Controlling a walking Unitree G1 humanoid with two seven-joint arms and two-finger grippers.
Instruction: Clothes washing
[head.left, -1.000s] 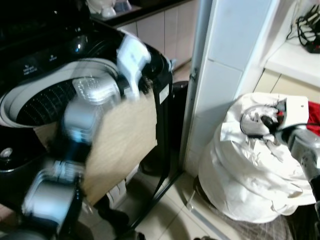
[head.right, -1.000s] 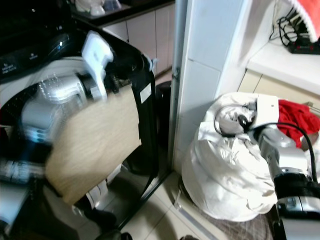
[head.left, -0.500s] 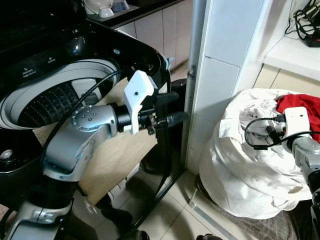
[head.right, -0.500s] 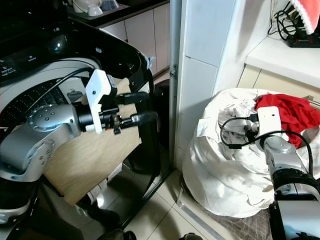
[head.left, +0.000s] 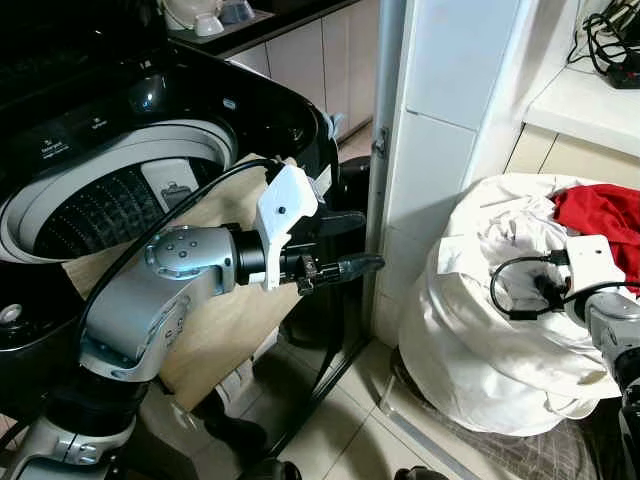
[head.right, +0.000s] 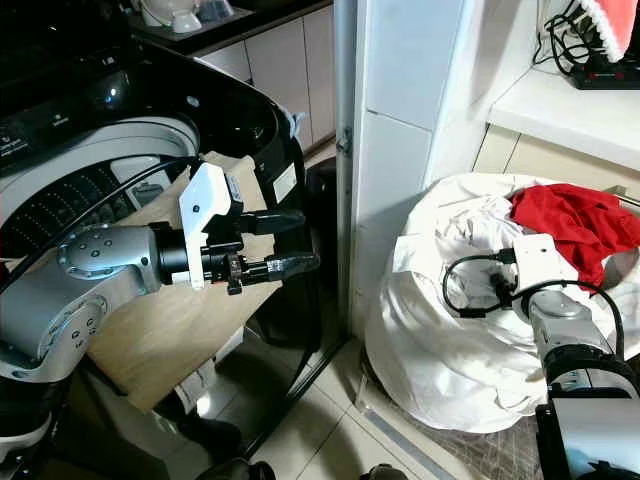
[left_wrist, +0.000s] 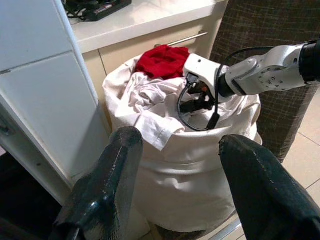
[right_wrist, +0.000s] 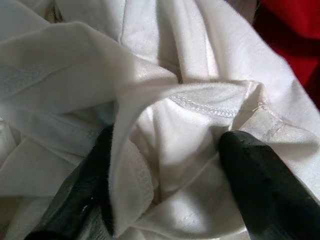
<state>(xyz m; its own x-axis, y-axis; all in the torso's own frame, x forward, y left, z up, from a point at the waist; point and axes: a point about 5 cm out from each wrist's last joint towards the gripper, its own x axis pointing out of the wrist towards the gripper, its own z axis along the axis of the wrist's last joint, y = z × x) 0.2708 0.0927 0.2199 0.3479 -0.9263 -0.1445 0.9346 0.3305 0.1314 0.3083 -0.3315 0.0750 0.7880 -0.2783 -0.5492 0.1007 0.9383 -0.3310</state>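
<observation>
Down into the white clothes (head.left: 500, 330) goes the right tool (right_wrist: 165, 165), open around a fold. Left tool (head.left: 350, 245) waits open by the washer (head.left: 110, 190). Thin cloth might slip free.

Head cams look down; wrist cams share laundry heap (left_wrist: 185, 145)

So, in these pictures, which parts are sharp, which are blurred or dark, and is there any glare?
Left eye view: sharp; small glare spots on the glossy black washing machine. Right eye view: white laundry pile bright but folds readable. Left wrist view: the left pincer has soft-edged fingers, the pile beyond is clear. Right wrist view: right pincer very close, fingers blurred, white cloth seams sharp.
</observation>
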